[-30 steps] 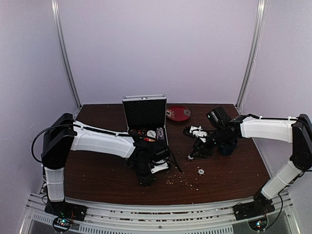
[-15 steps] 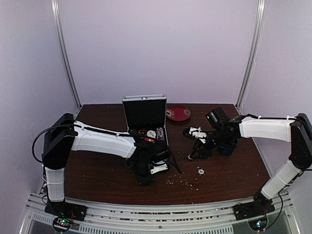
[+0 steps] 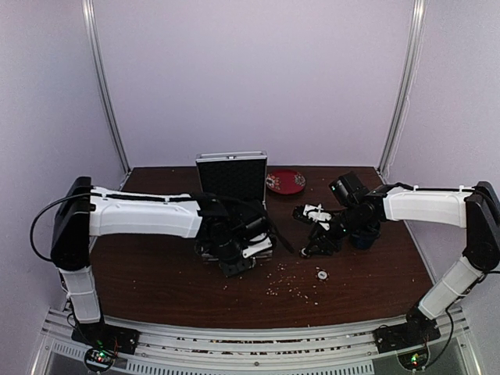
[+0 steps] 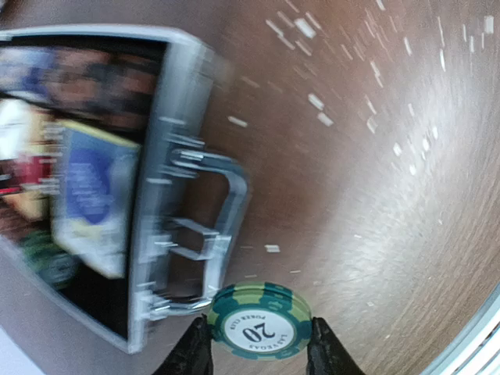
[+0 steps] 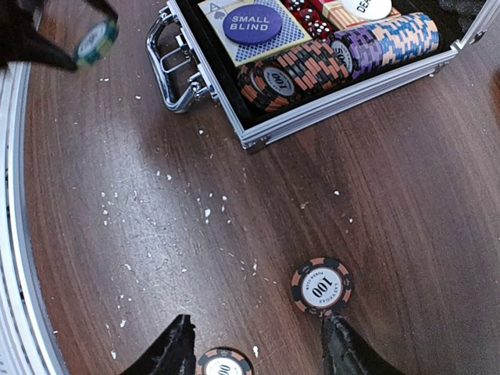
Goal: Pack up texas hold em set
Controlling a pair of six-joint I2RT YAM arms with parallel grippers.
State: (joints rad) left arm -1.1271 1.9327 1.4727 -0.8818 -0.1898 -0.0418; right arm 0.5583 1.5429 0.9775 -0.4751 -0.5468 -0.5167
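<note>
My left gripper [image 4: 258,345] is shut on a green poker chip [image 4: 259,322] marked 20, held off the table beside the handle [image 4: 231,205] of the silver case [image 4: 184,117]. In the top view the left gripper [image 3: 237,263] hangs over the front of the case, whose lid [image 3: 231,178] stands upright. The open case [image 5: 336,105] holds rows of chips [image 5: 336,58], a blue SMALL BLIND button [image 5: 251,23] and red dice [image 5: 311,22]. My right gripper [image 5: 258,344] is open above two loose 100 chips: one [image 5: 321,287] by its right finger, one [image 5: 225,364] between the fingers.
A red round plate [image 3: 285,181] sits right of the case lid. A dark mug [image 3: 365,237] is mostly hidden behind the right arm. One loose chip [image 3: 321,274] and white crumbs [image 3: 293,287] lie on the brown table [image 3: 156,273] in front of the case.
The left arm has risen from the table and swung back toward the case with the green chip, its jaws narrowing onto it. The right arm has stayed still.
</note>
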